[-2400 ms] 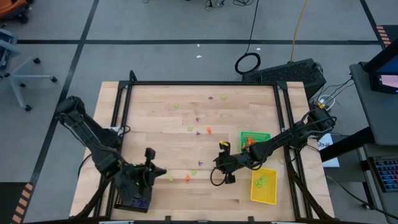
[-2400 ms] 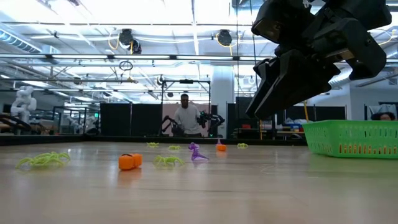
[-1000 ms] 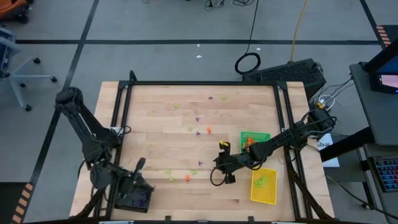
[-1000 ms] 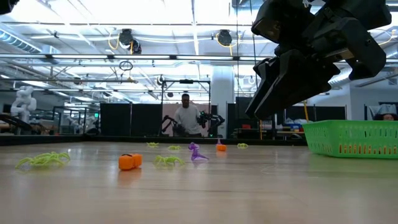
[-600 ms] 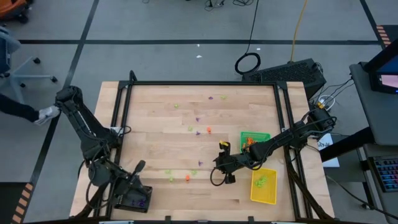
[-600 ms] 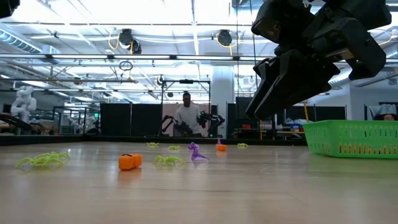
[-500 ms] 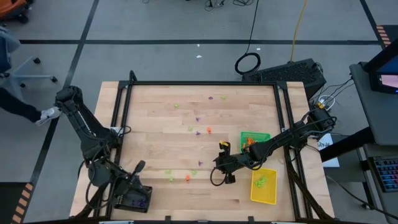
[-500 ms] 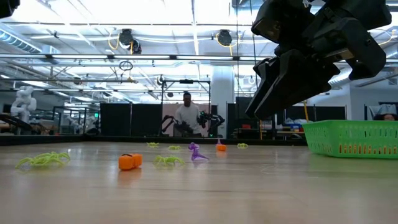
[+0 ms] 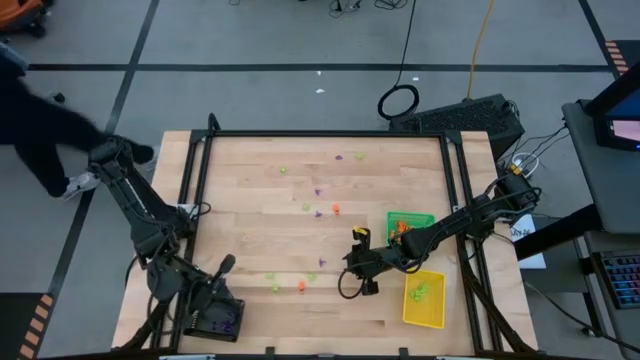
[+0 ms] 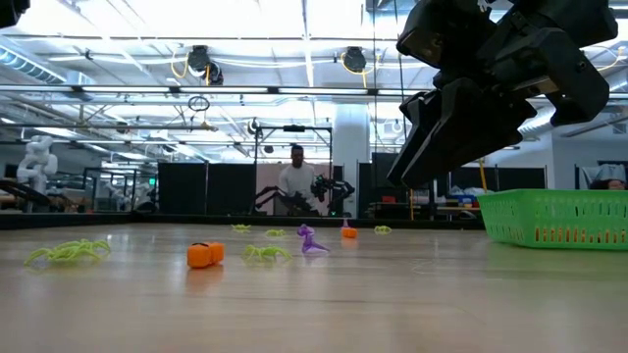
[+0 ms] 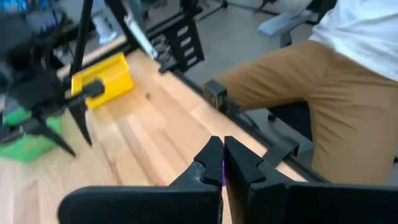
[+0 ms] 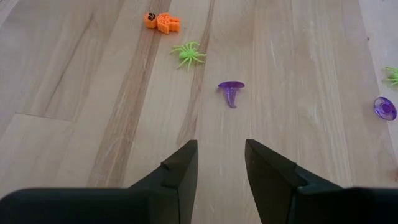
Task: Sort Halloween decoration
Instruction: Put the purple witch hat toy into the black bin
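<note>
The Halloween decoration is scattered on the wooden table: an orange trinket (image 12: 160,20), a green spider (image 12: 188,55) and a purple trinket (image 12: 231,91) lie ahead of my right gripper (image 12: 221,163). That gripper is open above the table's middle (image 9: 347,272), with nothing between its fingers. More trinkets (image 9: 318,212) lie toward the far side. My left gripper (image 9: 225,265) hangs over the near left, shut on a purple sliver (image 11: 222,174). In the low view my right gripper (image 10: 404,178) hangs above the tabletop. My left gripper pinches a purple trinket (image 11: 222,175) between its two fingertips (image 11: 208,163); only a thin sliver of it shows in the slit. The fingers slant down, and the trinket is held clear of the tabletop. Which part of the trinket they have cannot be told.
A green tray (image 9: 424,217) and a yellow tray (image 9: 436,312) stand at the right, and a black tray (image 9: 205,325) is under my left arm at the near left. A person in tan trousers (image 11: 292,81) is beside the table edge; another person (image 9: 45,130) passes the far left corner.
Both grippers have kept their openings; the right one has kept its place, while the left one has moved sideways and slightly up. A person has walked into the high view beside the table's far left corner.
</note>
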Controlling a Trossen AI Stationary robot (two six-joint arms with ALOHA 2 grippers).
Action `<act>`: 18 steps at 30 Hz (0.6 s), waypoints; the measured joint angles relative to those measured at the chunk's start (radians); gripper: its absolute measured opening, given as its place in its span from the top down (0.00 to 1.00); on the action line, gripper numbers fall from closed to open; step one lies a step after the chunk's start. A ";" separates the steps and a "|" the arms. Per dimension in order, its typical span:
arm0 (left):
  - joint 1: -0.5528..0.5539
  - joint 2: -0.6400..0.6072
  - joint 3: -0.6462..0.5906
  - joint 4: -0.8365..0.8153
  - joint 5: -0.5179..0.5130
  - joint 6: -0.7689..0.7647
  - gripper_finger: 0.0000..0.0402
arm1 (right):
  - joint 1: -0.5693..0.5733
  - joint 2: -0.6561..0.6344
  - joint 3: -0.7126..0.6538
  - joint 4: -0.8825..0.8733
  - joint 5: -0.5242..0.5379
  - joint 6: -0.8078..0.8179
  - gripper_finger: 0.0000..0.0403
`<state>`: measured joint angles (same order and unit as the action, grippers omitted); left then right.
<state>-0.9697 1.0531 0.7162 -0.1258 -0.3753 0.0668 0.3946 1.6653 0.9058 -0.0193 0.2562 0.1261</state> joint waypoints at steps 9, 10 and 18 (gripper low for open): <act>0.035 0.000 0.011 -0.135 0.007 -0.161 1.00 | 0.000 0.000 0.000 0.000 0.000 0.000 0.71; 0.036 0.000 0.018 -0.174 0.007 -0.206 1.00 | 0.000 0.000 0.000 0.000 0.001 0.000 0.71; 0.038 0.007 0.116 -0.369 0.078 -0.489 1.00 | 0.000 0.000 0.000 0.000 0.003 0.000 0.71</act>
<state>-0.9316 1.0596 0.8321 -0.4948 -0.2976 -0.4223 0.3946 1.6653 0.9058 -0.0193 0.2587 0.1261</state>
